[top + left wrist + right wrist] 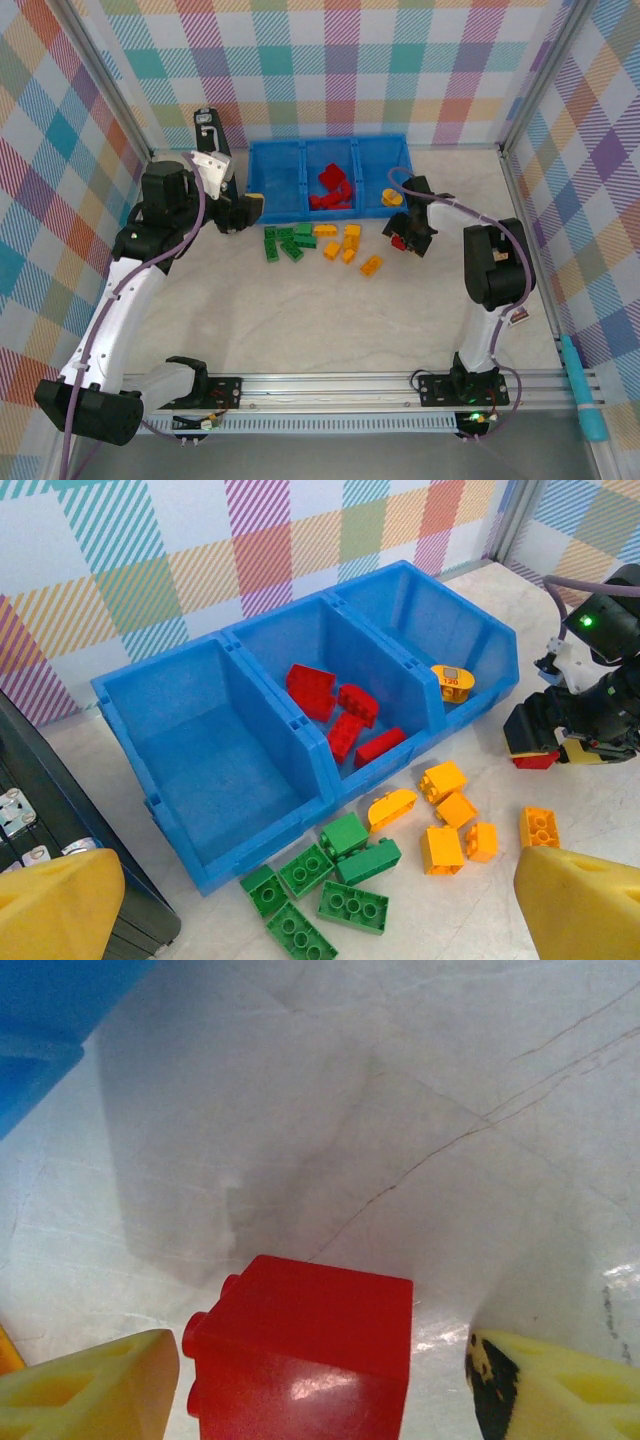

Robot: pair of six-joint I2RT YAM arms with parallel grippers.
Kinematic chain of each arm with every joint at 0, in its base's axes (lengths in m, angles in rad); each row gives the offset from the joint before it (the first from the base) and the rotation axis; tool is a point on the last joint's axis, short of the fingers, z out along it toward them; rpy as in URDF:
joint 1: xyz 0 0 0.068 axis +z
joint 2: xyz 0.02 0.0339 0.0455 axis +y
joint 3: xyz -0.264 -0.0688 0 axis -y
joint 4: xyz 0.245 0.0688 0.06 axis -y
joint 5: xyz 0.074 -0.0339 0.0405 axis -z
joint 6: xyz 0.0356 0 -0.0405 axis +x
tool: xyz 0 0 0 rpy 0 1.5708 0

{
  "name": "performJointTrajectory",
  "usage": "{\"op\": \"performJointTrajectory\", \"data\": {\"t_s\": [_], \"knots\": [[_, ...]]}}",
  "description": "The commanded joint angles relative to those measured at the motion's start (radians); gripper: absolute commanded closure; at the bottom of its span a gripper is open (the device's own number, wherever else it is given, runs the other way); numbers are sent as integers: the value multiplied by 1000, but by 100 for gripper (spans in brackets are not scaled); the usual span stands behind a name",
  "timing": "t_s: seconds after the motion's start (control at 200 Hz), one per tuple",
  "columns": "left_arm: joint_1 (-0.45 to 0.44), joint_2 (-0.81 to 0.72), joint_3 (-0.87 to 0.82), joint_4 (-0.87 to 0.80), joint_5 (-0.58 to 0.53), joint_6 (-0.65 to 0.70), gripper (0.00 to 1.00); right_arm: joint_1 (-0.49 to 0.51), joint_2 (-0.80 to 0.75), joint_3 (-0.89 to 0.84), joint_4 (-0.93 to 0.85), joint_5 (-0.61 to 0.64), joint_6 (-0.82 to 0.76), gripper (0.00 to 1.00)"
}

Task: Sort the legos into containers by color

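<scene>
The blue tray (pixel 273 160) (pixel 200 750) stands at the back with three compartments. Several red legos (pixel 332 188) (pixel 340 715) lie in the middle one. Several green legos (pixel 287 241) (pixel 330 885) and yellow-orange legos (pixel 345 242) (pixel 450 820) lie on the table in front of it. My left gripper (pixel 245 210) (pixel 320 905) hangs open at the left end of the tray, holding nothing. My right gripper (pixel 405 240) (pixel 322 1360) is down at the table and straddles a single red lego (pixel 397 241) (pixel 300 1310). Its left finger is close to the studs. A gap shows at its right finger.
A round yellow piece (pixel 393 197) (pixel 451 682) with a sticker sits at the front of the right compartment. A black case (pixel 60 820) stands left of the tray. A teal-handled tool (pixel 585 395) lies outside the frame at the right. Checked walls close the cell.
</scene>
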Motion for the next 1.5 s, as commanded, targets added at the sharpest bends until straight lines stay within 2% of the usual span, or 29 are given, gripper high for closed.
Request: {"op": "performJointTrajectory", "data": {"t_s": [0.0, 0.19, 0.35, 0.55, 0.72, 0.85, 0.955, 1.03, 1.18, 1.295, 1.495], "knots": [[18, 3, -9, 3, -4, 11, 0, -5, 40, 32, 16, 13, 14, 28], [18, 6, -10, 4, -1, 10, 0, -5, 51, 38, 14, 31, -13, 38], [17, 5, -9, 4, 0, 11, 0, -5, 57, 45, 11, 49, -50, 55], [18, 14, 8, -11, -3, 15, 0, -3, 74, 83, -35, 58, -158, 67], [18, 17, 8, -13, -4, 16, 0, 2, -23, 158, -151, 128, -299, 69], [17, 22, 6, -11, -1, 16, 0, 33, -113, 284, -236, 165, -440, 69], [18, 24, 3, -5, 5, 13, 0, 90, -114, 426, -232, 216, -601, 68], [18, 26, 0, 0, 20, 8, 0, 129, -58, 539, -182, 258, -713, 68], [18, 23, 0, 0, 12, 5, 0, 207, 114, 797, -101, 191, -890, 68], [18, 19, -7, 8, -1, 6, 0, 274, 244, 916, -9, 185, -999, 68], [18, 37, 9, -10, -19, 7, 0, 308, 477, 1173, -63, 182, -1063, 67]]}}
